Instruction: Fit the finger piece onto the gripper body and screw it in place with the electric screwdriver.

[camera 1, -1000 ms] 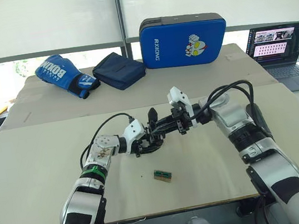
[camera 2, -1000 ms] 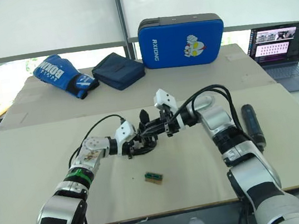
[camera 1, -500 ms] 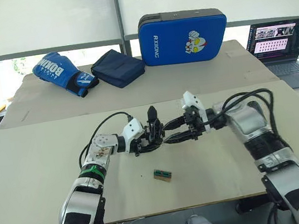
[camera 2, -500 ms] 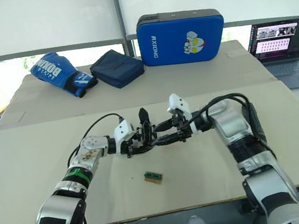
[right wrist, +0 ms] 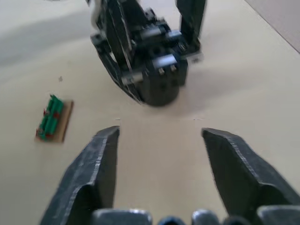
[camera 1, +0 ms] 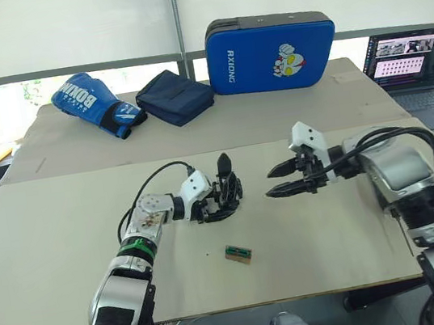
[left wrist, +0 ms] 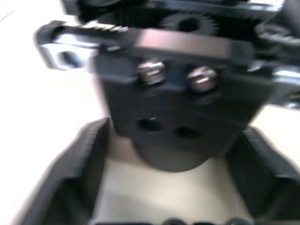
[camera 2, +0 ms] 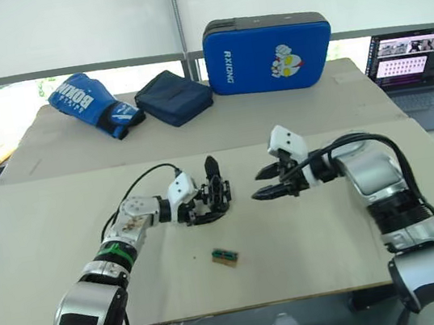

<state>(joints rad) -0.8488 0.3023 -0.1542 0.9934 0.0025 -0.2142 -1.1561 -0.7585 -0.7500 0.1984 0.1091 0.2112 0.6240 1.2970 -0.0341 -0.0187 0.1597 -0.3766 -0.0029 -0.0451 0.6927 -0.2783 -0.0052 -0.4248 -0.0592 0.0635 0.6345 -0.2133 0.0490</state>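
Observation:
The gripper body (camera 1: 225, 187) stands on the table, a small black assembly with a round base and one pointed finger upright. My left gripper (camera 1: 220, 203) reaches in from the left; in the left wrist view its fingers (left wrist: 79, 178) stand open on either side of the round base (left wrist: 178, 150). My right gripper (camera 1: 269, 185) hovers open a short way to the right of the body, empty, pointing at it (right wrist: 157, 75). I cannot tell the finger piece apart from the assembly. The electric screwdriver lies on the table at the right, mostly hidden behind my right arm.
A small green-topped block (camera 1: 236, 253) lies on the table (camera 1: 52, 261) in front of the body. At the back lie a blue boxing glove (camera 1: 94, 106), a navy pouch (camera 1: 174, 97) and a blue pad (camera 1: 268, 40). A laptop (camera 1: 414, 59) sits far right.
My right gripper opened and drew back to the right, away from the gripper body. The left gripper's fingers spread wider around the base.

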